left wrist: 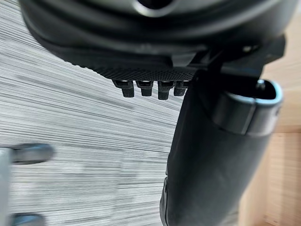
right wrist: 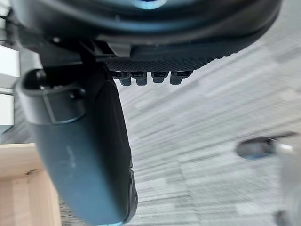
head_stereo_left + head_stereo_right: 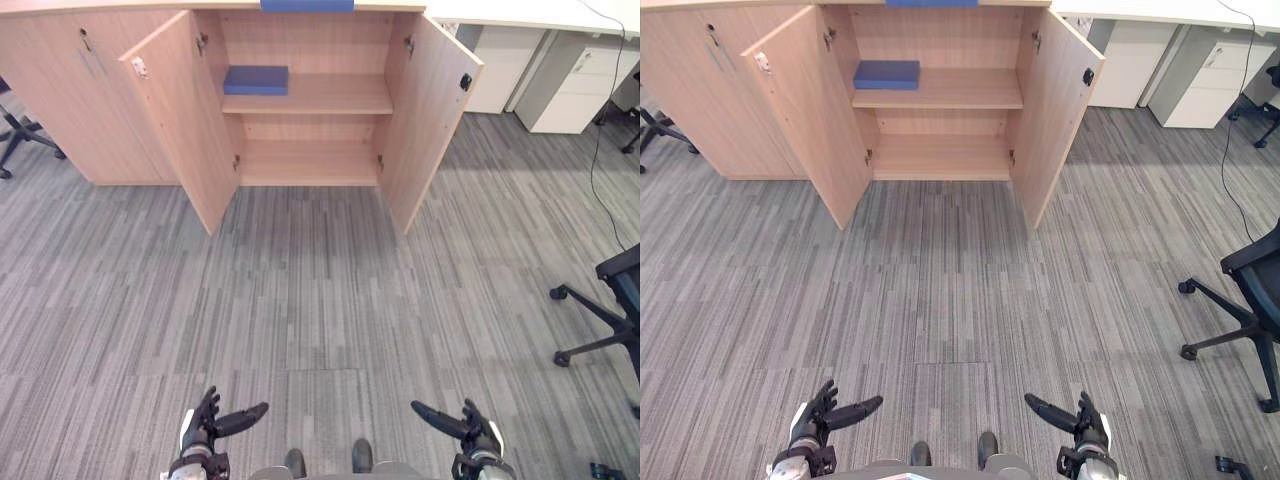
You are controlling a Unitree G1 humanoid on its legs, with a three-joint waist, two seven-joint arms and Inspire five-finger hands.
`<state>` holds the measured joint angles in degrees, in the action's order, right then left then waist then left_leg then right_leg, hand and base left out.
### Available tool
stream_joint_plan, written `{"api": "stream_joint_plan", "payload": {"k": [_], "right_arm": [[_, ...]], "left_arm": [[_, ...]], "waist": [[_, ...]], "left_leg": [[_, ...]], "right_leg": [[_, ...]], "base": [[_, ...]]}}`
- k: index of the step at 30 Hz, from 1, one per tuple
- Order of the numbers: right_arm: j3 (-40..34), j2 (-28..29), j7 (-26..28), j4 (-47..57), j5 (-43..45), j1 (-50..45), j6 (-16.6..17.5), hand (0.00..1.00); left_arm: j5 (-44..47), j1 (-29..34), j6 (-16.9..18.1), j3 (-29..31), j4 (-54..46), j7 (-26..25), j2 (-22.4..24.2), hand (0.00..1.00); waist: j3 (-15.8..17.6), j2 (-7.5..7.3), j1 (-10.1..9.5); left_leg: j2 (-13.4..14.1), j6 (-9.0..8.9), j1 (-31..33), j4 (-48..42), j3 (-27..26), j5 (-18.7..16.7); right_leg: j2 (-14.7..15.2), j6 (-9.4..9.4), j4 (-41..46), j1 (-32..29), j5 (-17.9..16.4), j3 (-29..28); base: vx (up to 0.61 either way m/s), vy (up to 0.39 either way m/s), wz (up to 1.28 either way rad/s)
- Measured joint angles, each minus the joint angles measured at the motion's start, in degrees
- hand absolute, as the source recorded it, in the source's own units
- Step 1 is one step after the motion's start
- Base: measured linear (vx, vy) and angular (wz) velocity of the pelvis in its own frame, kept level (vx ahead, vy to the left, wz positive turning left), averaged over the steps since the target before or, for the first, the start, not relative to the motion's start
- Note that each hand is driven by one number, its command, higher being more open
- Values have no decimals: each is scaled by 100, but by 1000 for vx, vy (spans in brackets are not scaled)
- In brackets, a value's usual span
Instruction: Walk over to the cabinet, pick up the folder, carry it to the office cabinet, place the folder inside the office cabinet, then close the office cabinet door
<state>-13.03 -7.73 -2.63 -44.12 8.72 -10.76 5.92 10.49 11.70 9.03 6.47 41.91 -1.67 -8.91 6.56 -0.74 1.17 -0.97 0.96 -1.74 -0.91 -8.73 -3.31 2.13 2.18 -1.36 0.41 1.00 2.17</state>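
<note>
A blue folder (image 3: 256, 79) lies flat at the left end of the upper shelf inside the wooden office cabinet (image 3: 310, 165). Both cabinet doors stand wide open: the left door (image 3: 180, 120) and the right door (image 3: 425, 115). The lower shelf is bare. My left hand (image 3: 215, 425) and right hand (image 3: 460, 428) hang low over the carpet, far in front of the cabinet. Their fingers are straight and hold nothing. The left wrist view shows the left hand (image 1: 150, 47) over carpet, and the right wrist view shows the right hand (image 2: 150, 42) likewise.
A second blue item (image 3: 307, 5) rests on top of the cabinet. White drawer units (image 3: 570, 90) stand at the back right. A black office chair (image 3: 610, 310) sits at the right, and another chair's base (image 3: 20, 135) at the far left. Grey carpet stretches between me and the cabinet.
</note>
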Motion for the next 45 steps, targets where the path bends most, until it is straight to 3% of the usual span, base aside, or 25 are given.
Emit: {"api": "stream_joint_plan", "payload": {"k": [7,11,14,16,18,20,21,22,24,26,27,28,29,30,31,33,34,35,37,39,41,42,43,44,45], "right_arm": [[-7,-95,24,108,-243,120,3,100],[-6,-149,7,309,-346,299,-1,100],[-1,-206,-14,342,-345,483,-3,100],[2,-208,-60,346,-343,516,-14,100],[10,-204,-120,367,-341,516,-20,100],[65,-197,-136,421,-338,564,-26,100],[171,-172,-147,448,-337,557,-30,100],[272,-162,-148,451,-337,544,-34,100],[361,-167,-152,467,-337,617,-32,100],[409,-192,-158,564,-335,638,-25,100],[475,-214,-158,595,-335,616,-25,100],[500,-219,-160,659,-337,506,-24,100],[482,-302,-173,641,-337,488,-34,100],[463,-293,-189,633,-338,614,-69,100],[417,-263,-222,689,-338,638,-61,100],[413,-266,-221,762,-337,579,-60,100],[495,-268,-222,773,-337,547,-58,100],[571,-193,-226,785,-333,575,-56,100],[650,-65,-232,992,-322,570,-8,100],[689,1,-227,1141,-310,601,45,100],[694,-12,-230,1056,-282,735,63,100],[633,-5,-234,861,-237,879,65,100],[580,-2,-246,772,-204,923,62,100],[531,-22,-285,605,-202,973,59,100],[535,-25,-303,503,-204,951,54,100]], "left_arm": [[0,-17,47,257,-181,46,-16,100],[55,30,47,408,-411,-7,0,100],[91,26,47,450,-447,-71,112,100],[192,60,40,444,-557,-82,190,100],[201,69,30,435,-589,-84,226,100],[207,55,28,434,-597,-105,226,100],[226,33,22,398,-604,-126,163,100],[288,38,9,284,-588,-208,82,100],[311,-87,4,266,-569,-265,74,100],[314,-395,10,219,-511,-294,68,100],[313,-511,21,213,-504,-303,68,100],[311,-575,23,202,-497,-305,75,100],[306,-624,30,195,-431,-302,173,100],[302,-663,32,195,-408,-295,183,100],[284,-786,25,183,-325,-240,179,100],[287,-773,24,185,-291,-219,289,100],[288,-663,39,197,-332,-215,369,100],[289,-550,122,208,-418,-200,370,100],[295,-530,134,216,-481,-204,361,100],[299,-498,136,207,-588,-195,374,100],[297,-433,130,208,-587,-180,370,100],[296,-367,117,211,-557,-177,369,100],[295,-327,103,208,-537,-177,382,100],[295,-264,93,209,-523,-187,396,100],[295,-234,69,214,-501,-217,387,100]], "waist": [[118,148,58],[284,170,27],[335,251,18],[364,270,2],[403,229,-6],[488,248,-1],[592,220,44],[682,243,49],[786,317,128],[949,502,203],[1006,503,277],[1018,422,342],[1062,572,419],[1091,653,419],[1103,596,482],[1114,573,497],[1131,556,461],[1177,503,362],[1220,420,131],[1264,308,-11],[1258,178,-164],[1280,121,-207],[1258,120,-238],[1239,126,-290],[1185,74,-326]], "left_leg": [[26,-217,-254,-159,2,-247],[53,-75,-2,-674,-158,-771],[100,-33,316,-1006,-221,-983],[126,8,458,-1223,-233,-1169],[57,88,501,-1456,-241,-1421],[31,213,377,-1409,-207,-1532],[22,248,156,-1332,-178,-1569],[43,248,-130,-1198,-178,-1610],[216,227,-445,-937,-121,-1620],[492,176,-641,-721,53,-1597],[587,34,-766,-643,137,-1606],[585,-261,-1020,-546,203,-1663],[746,-454,-1260,-554,293,-1773],[883,-622,-1204,-668,304,-1682],[829,-1001,-1100,-990,369,-1442],[871,-1039,-774,-2325,319,-711],[1037,-1104,-287,-3772,295,-163],[1333,-933,294,-5210,112,-401],[1633,-767,1159,-6230,-246,-740],[1664,-498,1911,-5800,-611,-959],[1304,-401,2377,-3961,-731,-1001],[989,-463,2419,-2541,-529,-710],[878,-498,2413,-1828,-399,-481],[766,-560,2423,-1246,-226,147],[667,-357,2357,-1338,-196,640]], "right_leg": [[11,68,88,255,-83,-2],[24,103,314,77,-481,-98],[6,127,436,-162,-559,-145],[8,164,904,-417,-845,-158],[117,253,1961,-856,-1382,-148],[209,327,3098,-1344,-1502,28],[294,284,3945,-1708,-1630,269],[313,92,4040,-1859,-1784,518],[166,-38,3729,-2238,-1832,811],[-148,-139,2997,-2718,-1528,1027],[-233,-133,2219,-2937,-935,1082],[-253,-187,1425,-2929,53,1034],[-324,-511,1594,-2847,706,1115],[-335,-616,1899,-2922,559,1162],[-206,-625,2338,-2990,130,1208],[-128,-613,2539,-2532,-396,1247],[-173,-617,2287,-1952,-599,1221],[-313,-660,1930,-1377,-656,1162],[-436,-700,1351,-635,-685,1025],[-449,-678,796,-29,-705,885],[-327,-545,495,406,-831,654],[-214,-434,426,651,-955,496],[-174,-361,381,765,-1030,412],[-113,-213,290,976,-1191,243],[-38,-85,251,1147,-1279,144]], "base": [[130,30,-4],[-13,-14,-17],[-24,-6,-16],[41,13,-3],[88,28,0],[152,45,-2],[274,34,2],[287,6,4],[388,-33,18],[498,-94,48],[671,-149,65],[766,-175,72],[781,-180,40],[517,-139,36],[481,-175,30],[573,-225,37],[751,-256,9],[724,-228,-7],[532,-127,-27],[507,-61,-31],[535,26,-54],[462,81,-54],[603,161,-77],[617,223,-74],[778,295,-47]]}}
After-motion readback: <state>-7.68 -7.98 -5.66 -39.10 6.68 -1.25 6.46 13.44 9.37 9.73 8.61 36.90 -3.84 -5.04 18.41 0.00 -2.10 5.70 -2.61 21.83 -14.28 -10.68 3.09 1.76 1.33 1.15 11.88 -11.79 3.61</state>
